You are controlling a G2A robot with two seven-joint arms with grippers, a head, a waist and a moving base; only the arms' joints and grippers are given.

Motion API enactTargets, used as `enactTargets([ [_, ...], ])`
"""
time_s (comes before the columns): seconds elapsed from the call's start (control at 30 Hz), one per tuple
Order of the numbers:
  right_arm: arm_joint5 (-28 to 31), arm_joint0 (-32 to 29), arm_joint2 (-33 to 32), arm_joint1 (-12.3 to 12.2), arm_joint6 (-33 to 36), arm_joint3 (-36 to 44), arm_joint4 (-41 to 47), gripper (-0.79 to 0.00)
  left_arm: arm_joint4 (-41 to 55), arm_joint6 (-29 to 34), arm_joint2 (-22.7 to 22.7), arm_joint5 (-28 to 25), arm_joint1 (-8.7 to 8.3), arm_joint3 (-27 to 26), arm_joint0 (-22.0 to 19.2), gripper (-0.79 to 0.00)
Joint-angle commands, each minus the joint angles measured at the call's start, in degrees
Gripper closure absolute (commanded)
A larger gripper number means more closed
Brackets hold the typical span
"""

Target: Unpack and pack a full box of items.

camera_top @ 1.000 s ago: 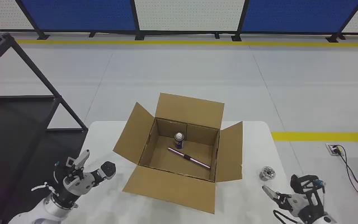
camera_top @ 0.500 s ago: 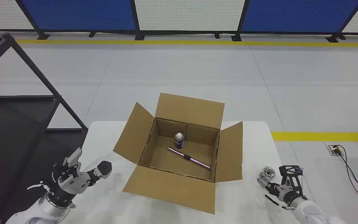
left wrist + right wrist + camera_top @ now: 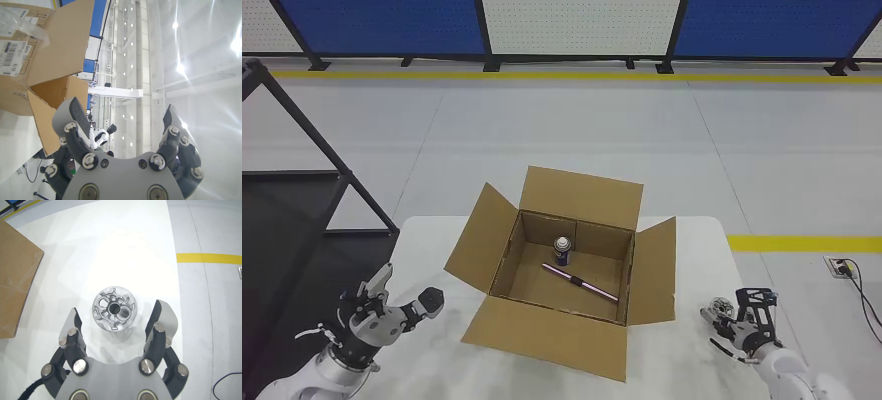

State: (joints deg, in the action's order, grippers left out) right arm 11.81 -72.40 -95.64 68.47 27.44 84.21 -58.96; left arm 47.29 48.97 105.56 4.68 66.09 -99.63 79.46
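At the right edge of the white surface (image 3: 687,352), a round metal hub (image 3: 114,311) stands apart from the open cardboard box (image 3: 542,340). The right hand (image 3: 116,310) hangs over it released, its fingers spread to either side and touching nothing. Inside the box a small can (image 3: 562,249) stands upright by the far wall, and a pink stick (image 3: 580,282) lies aslant on the bottom. The left hand (image 3: 122,105) is released too and holds nothing; it sits near the box's left front corner.
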Motion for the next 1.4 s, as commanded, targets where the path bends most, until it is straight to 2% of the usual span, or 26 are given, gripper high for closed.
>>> enactTargets([
  [0.0, 0.0, 0.5, 0.1, 0.0, -0.1, -0.7, 0.1, -0.591, 0.1, -0.1, 0.0, -0.1, -0.06, 0.0, 0.0, -0.785],
  [0.07, 0.0, 1.0, 0.3, -0.1, 0.0, -1.4, 0.4, -0.566, 0.2, -0.3, 0.1, -0.1, -0.13, 0.0, 0.0, -0.785],
  [0.1, 0.1, 1.1, 0.4, -0.1, 0.0, -1.7, 0.5, -0.52, 0.3, -0.4, 0.1, -0.1, -0.15, 0.0, 0.0, -0.785],
  [0.17, 0.1, 1.5, 0.5, -0.2, -0.2, -2.2, 0.6, -0.379, 0.4, -0.5, 0.0, -0.1, -0.21, 0.0, 0.0, -0.785],
  [0.23, 0.0, 1.6, 0.5, -0.2, -0.4, -2.4, 1.0, -0.339, 0.3, -0.5, 0.0, -0.2, -0.27, 0.0, -0.1, -0.785],
  [0.3, -0.2, 1.5, 0.2, -0.3, -0.9, -2.1, 1.1, -0.212, 0.2, -0.7, -0.1, -0.2, -0.34, 0.0, -0.1, -0.785],
  [0.33, -0.4, 1.2, 0.0, -0.3, -1.3, -1.8, 1.2, -0.182, 0.2, -0.6, -0.2, -0.1, -0.37, 0.0, -0.2, -0.785],
  [0.43, -0.6, 0.1, -0.8, -0.4, -2.6, 0.0, 2.0, -0.022, 0.2, -0.6, -0.3, 0.0, -0.48, 0.1, -0.4, -0.785],
  [0.47, -0.6, -0.6, -1.3, -0.5, -3.1, 1.2, 2.1, 0.0, 0.2, -0.6, -0.3, 0.0, -0.51, 0.2, -0.4, -0.785],
  [0.57, -1.6, -3.4, -3.1, -0.7, -4.2, 6.9, 1.6, 0.0, 0.0, -0.6, -0.6, -0.1, -0.61, 0.4, -0.6, -0.785],
  [0.8, -5.5, -12.8, -8.3, -0.9, -7.6, 26.7, -0.7, 0.0, 0.6, -0.6, -1.0, -0.3, -0.77, 0.7, -0.9, -0.785],
  [0.93, -6.9, -15.9, -10.1, -0.8, -8.2, 35.7, -1.0, 0.0, 1.2, -1.0, -0.7, -0.8, -0.85, 0.9, -0.9, -0.785],
  [1.17, -7.5, -14.0, -8.9, -0.9, -5.1, 46.3, -0.8, 0.0, 3.4, -1.4, 0.9, -2.0, -1.0, 1.6, -0.6, -0.785],
  [1.23, -6.0, -12.4, -7.5, -1.1, -2.7, 47.4, -1.9, 0.0, 4.1, -1.9, 1.8, -2.4, -1.05, 1.9, -0.5, -0.785],
  [1.37, -6.0, -12.4, -7.5, -1.1, -2.7, 47.4, -1.9, 0.0, 5.0, -2.6, 3.6, -2.9, -1.19, 2.7, -0.1, -0.785],
])
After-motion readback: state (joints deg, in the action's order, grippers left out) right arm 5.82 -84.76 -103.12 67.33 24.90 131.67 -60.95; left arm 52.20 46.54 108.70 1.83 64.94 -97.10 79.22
